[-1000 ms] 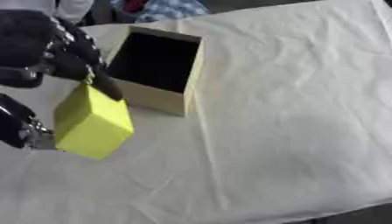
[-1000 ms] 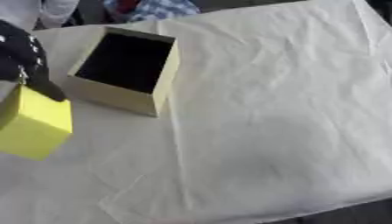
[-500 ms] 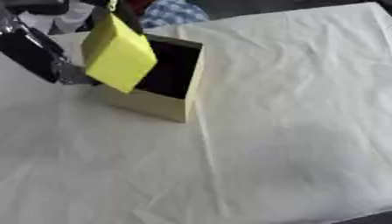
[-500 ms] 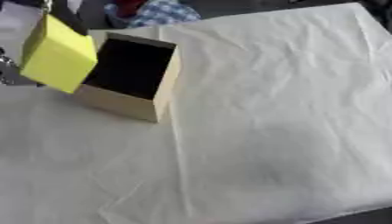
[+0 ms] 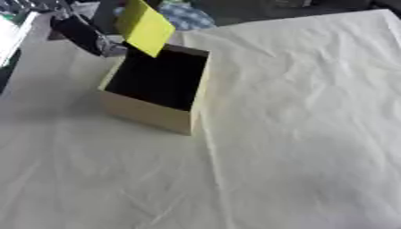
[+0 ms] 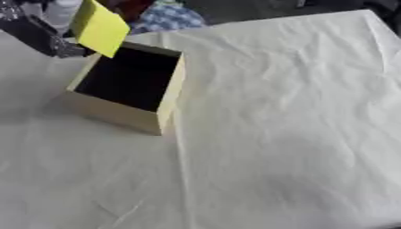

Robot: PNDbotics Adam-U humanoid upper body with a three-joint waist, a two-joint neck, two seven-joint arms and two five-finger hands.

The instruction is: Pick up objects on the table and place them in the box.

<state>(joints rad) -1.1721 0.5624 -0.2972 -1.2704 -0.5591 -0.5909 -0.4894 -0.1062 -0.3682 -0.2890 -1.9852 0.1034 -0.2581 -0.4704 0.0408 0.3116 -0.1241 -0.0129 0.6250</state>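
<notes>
A yellow block (image 5: 145, 27) hangs tilted in the air over the far left corner of the open tan cardboard box (image 5: 149, 114). My left hand (image 5: 78, 32), dark and partly cut off at the upper left, is shut on the block from its left side. The box stands on the table's left half, and its inside is dark, so I cannot see any contents. My right hand shows in neither view.
A creased white cloth (image 5: 297, 134) covers the table, with wide open room right of and in front of the box. Blue patterned fabric (image 5: 188, 18) lies past the far edge. A white and green thing (image 5: 9, 33) sits at the left edge.
My left hand has carried the yellow block from the box's left side away, about level, to above the box's far left corner. The box has stayed put.
</notes>
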